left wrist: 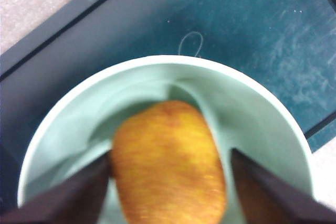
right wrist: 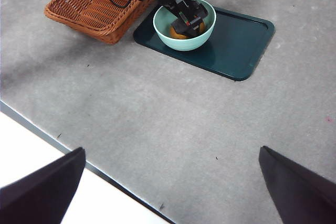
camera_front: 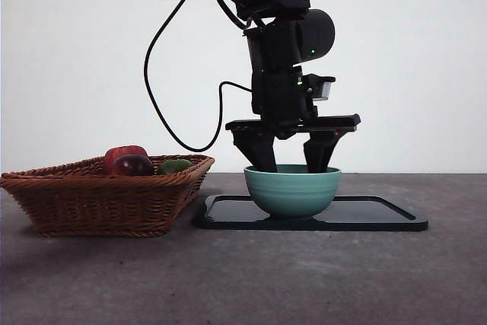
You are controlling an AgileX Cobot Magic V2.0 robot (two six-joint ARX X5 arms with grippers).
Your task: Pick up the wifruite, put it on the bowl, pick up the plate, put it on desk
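Down inside the mint-green bowl [left wrist: 252, 108] lies the orange wifruite [left wrist: 168, 163]. The left pincer [left wrist: 170, 182] reaches into the bowl with its jaws on either side of the fruit; one jaw touches it, the other stands a little apart, so the pincer is open rather than clamped. The bowl rests on a dark teal plate [camera_front: 380, 215] on the grey surface [right wrist: 173, 124]. Just beside the plate sits a wicker basket [camera_front: 106, 195] holding a dark red fruit [camera_front: 133, 164] and a green fruit [camera_front: 175, 165]. The right pincer [right wrist: 170, 182] hangs wide and holding nothing, well apart from the bowl.
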